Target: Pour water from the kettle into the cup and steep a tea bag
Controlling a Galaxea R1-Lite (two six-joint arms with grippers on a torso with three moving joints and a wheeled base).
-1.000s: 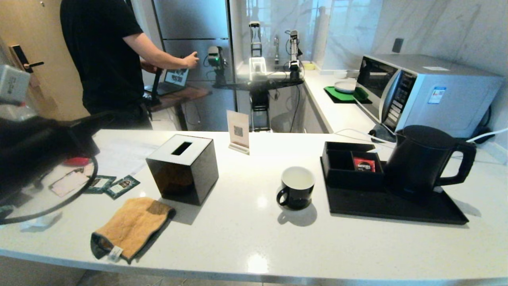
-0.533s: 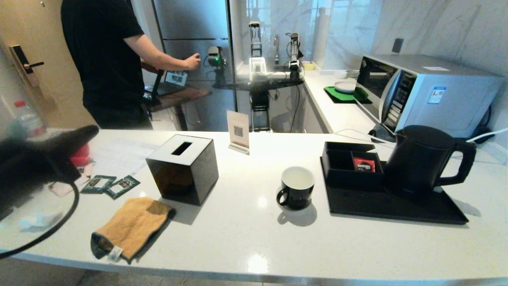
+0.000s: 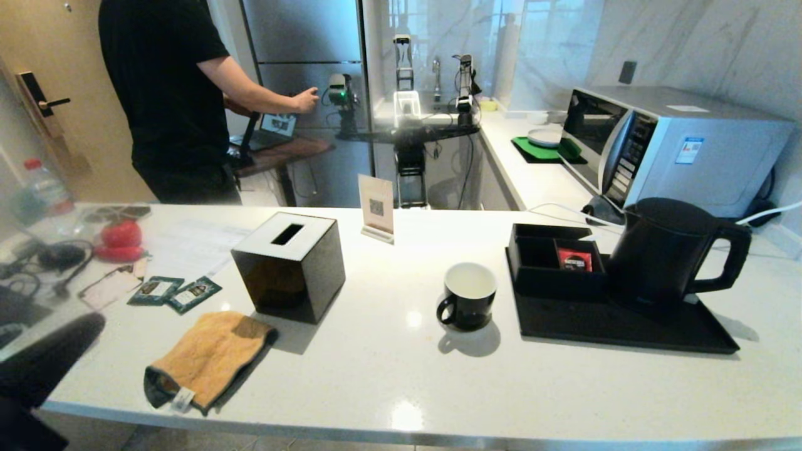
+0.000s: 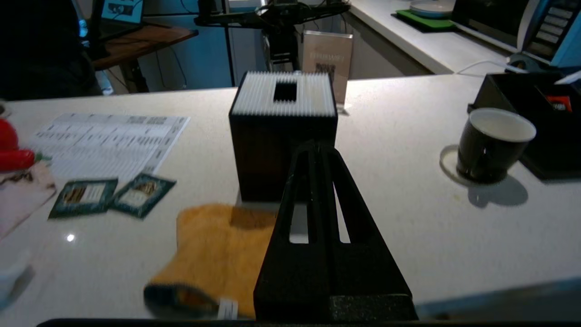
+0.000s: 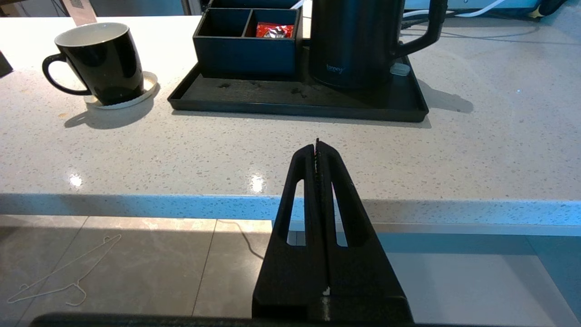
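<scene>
The tall black kettle (image 3: pixel 664 257) (image 5: pixel 354 41) stands on the right of a black tray (image 3: pixel 626 329). Left of the tray, the black cup (image 3: pixel 468 295) (image 5: pixel 97 59) (image 4: pixel 492 143) sits on a white coaster, white inside, with no water showing in it. Two dark green tea bag packets lie on the counter's left. My left gripper (image 4: pixel 316 146) is shut and empty, well above the counter's front left and pointing at the tissue box. My right gripper (image 5: pixel 317 144) is shut and empty, held in front of the counter's front edge and short of the tray; the head view does not show it.
A black cube tissue box (image 3: pixel 288 263), an orange cloth (image 3: pixel 210 357) and two dark green packets (image 3: pixel 175 291) lie on the left. A red packet (image 3: pixel 574 259) sits in the tray's organiser. A microwave (image 3: pixel 664 144) and a card stand (image 3: pixel 376 207) are behind. A person (image 3: pixel 169 94) stands beyond the counter.
My left arm has dropped from the left side of the head view to its lower left corner, uncovering the clutter on the counter's left end. Cup and kettle have not moved.
</scene>
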